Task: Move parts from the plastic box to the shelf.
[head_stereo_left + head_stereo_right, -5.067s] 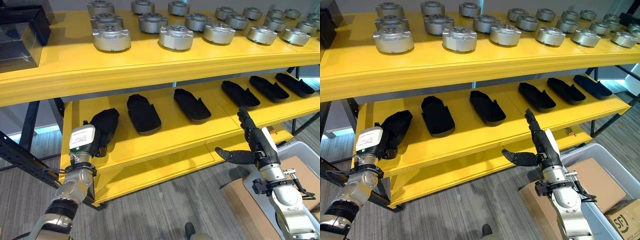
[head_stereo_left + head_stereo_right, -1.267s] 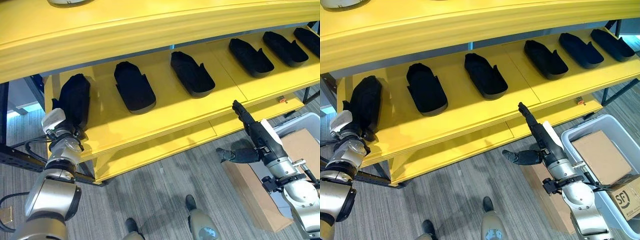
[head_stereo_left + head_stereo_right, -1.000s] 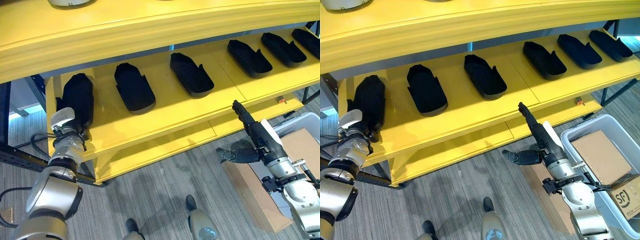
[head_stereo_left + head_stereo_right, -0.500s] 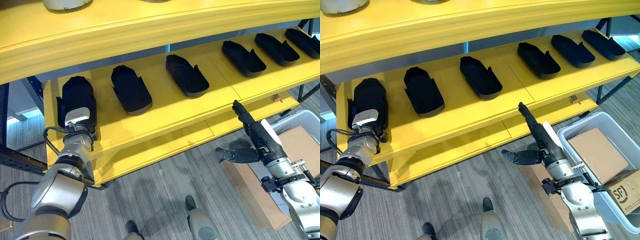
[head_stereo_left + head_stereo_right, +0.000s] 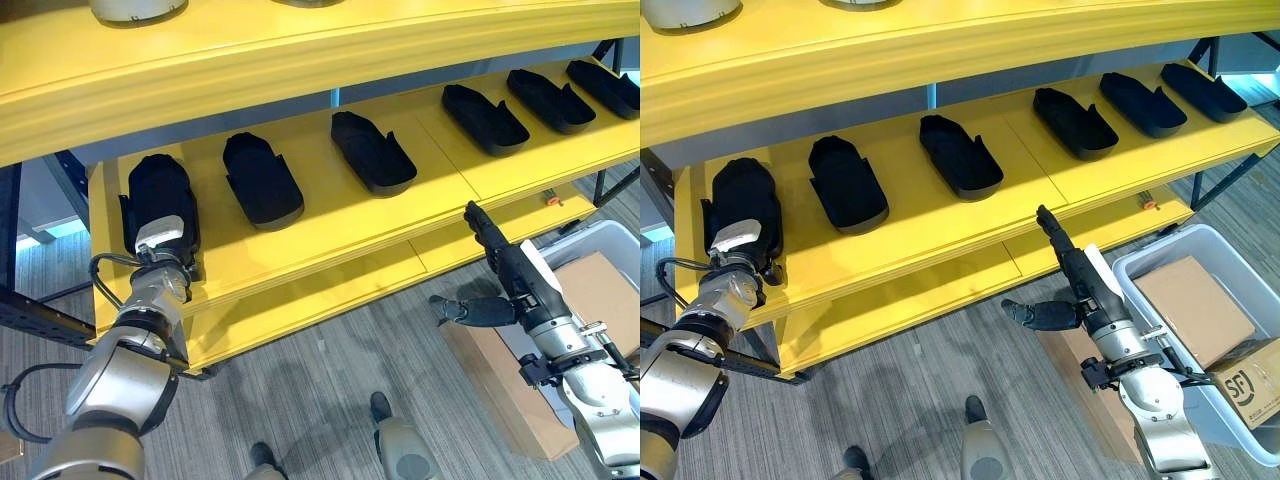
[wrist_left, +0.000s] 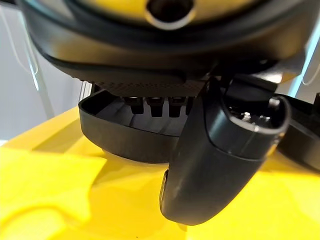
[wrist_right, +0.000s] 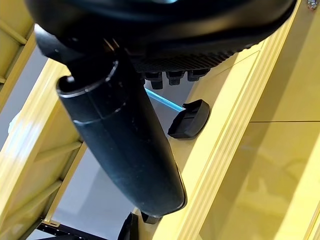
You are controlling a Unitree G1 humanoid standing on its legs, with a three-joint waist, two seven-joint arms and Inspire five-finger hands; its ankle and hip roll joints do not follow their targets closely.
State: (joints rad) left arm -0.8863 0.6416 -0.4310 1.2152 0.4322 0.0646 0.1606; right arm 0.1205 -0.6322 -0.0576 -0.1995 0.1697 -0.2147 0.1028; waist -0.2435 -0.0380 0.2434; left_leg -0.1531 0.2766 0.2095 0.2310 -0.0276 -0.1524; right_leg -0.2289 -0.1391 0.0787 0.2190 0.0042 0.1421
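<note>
The left hand (image 6: pixel 165 60) is seen from very close, its thumb (image 6: pixel 215 160) standing out over the yellow shelf board (image 6: pixel 60 200). A black tray-shaped part (image 6: pixel 125 135) rests on the shelf board, just beyond the thumb. The fingers reach into the part's open hollow, but they are spread open and do not grip it.

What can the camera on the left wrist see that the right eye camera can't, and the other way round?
Left wrist view: a close look into the black part's open end, with ribs inside, just past the left hand. Right eye view: the other black parts along the shelf, the right hand open in front of it, and the grey plastic box with a cardboard box inside. Both: the left hand at the leftmost black part on the yellow shelf.
</note>
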